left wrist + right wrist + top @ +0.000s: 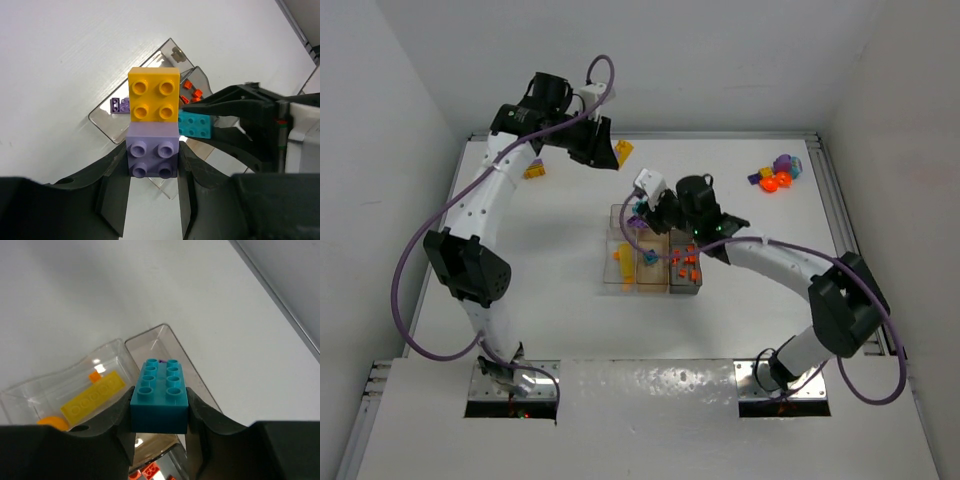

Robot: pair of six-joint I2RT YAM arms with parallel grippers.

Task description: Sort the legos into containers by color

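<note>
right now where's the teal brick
In the right wrist view the teal brick is clamped in the jaws of the right gripper, above the clear tray at mid-table, just right of the yellow plate.

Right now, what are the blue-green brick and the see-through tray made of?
The teal brick looks like hard plastic, smooth and slightly shiny: crisp moulded studs, even colour. The tray is probably clear plastic too, glossy: the yellow brick shows through its wall and bright glints sit on it, though looks alone can't rule out glass.
</note>
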